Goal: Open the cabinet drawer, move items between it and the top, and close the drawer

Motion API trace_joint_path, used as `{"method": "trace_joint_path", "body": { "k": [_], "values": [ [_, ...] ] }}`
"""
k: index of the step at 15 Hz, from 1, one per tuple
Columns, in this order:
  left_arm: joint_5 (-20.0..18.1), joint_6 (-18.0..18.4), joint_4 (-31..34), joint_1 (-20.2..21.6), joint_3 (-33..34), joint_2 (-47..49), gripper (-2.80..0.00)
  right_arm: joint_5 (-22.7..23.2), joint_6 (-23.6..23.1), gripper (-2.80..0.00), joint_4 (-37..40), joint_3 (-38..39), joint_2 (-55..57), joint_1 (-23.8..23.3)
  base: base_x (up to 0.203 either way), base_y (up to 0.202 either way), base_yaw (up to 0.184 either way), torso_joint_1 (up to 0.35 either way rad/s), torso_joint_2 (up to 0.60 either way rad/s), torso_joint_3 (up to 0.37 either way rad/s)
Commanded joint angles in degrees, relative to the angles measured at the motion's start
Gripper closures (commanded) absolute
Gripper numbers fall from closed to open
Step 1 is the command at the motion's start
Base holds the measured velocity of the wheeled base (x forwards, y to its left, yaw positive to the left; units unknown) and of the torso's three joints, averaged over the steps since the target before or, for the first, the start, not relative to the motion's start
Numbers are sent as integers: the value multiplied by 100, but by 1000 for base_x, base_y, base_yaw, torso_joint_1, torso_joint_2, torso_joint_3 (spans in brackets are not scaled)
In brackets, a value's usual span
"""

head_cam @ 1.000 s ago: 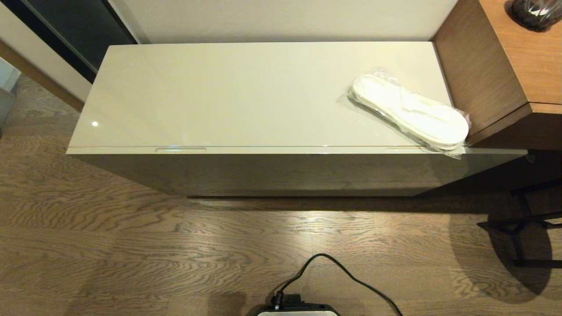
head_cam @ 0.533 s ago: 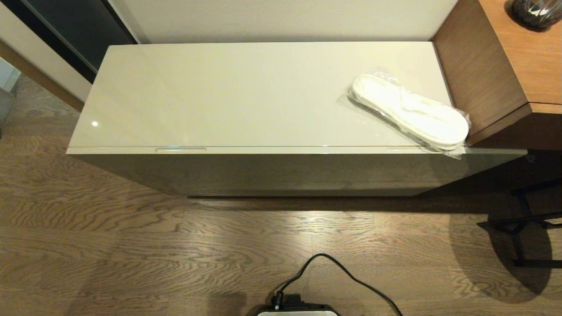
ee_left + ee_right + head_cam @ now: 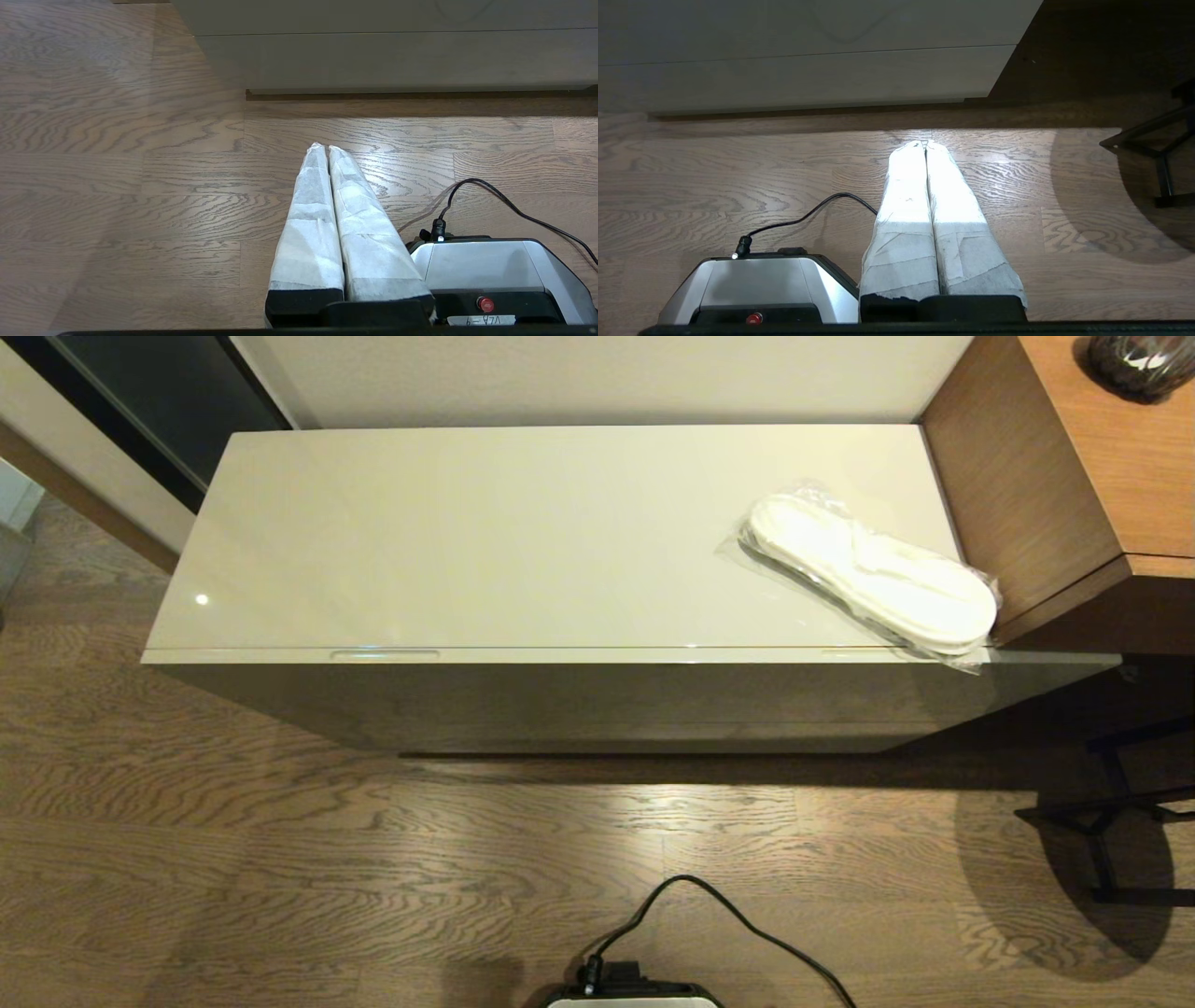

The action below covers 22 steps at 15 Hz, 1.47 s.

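Room: wood-grain plank floor [image 3: 280, 859], pale wall [image 3: 597, 373] behind the furniture, dark panel at far left.

Long glossy beige cabinet against the wall. Its top [image 3: 485, 532] is one flat cream surface. Cabinet drawer [image 3: 597, 656] is pushed in, front edge flush under the top; two recessed slot handles along that edge, one at left [image 3: 384, 654], one at right partly covered by plastic.

Items, counted: one pack of flat white slippers in clear plastic [image 3: 873, 574], lying diagonally at the right end of the top, its near end overhanging the front edge, its right end just beside the brown wooden unit [image 3: 1046, 495]. Soft wrapped bundle: not seen.

One dark vessel [image 3: 1139, 362] stands on the brown unit. One black metal stand [image 3: 1120, 812] on the floor at right.

Robot base [image 3: 635, 997] at near centre, one black cable [image 3: 747, 924] looping from it.

Left gripper [image 3: 326, 148]: low over the floor, pointing toward the cabinet front, white-wrapped fingers pressed together, holding nothing. Right gripper [image 3: 926, 143]: same pose, fingers together, empty.
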Motion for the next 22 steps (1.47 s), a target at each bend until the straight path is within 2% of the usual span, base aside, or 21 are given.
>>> {"method": "trace_joint_path", "body": {
  "k": [1, 22],
  "values": [
    [1, 0, 2, 0, 0, 9, 0, -8, 0, 0, 0, 18, 0, 2, 0, 0, 0, 0, 0, 0],
    [2, 0, 2, 0, 0, 9, 0, 0, 0, 0, 0, 18, 0, 2, 0, 0, 0, 0, 0, 0]
  ]
}}
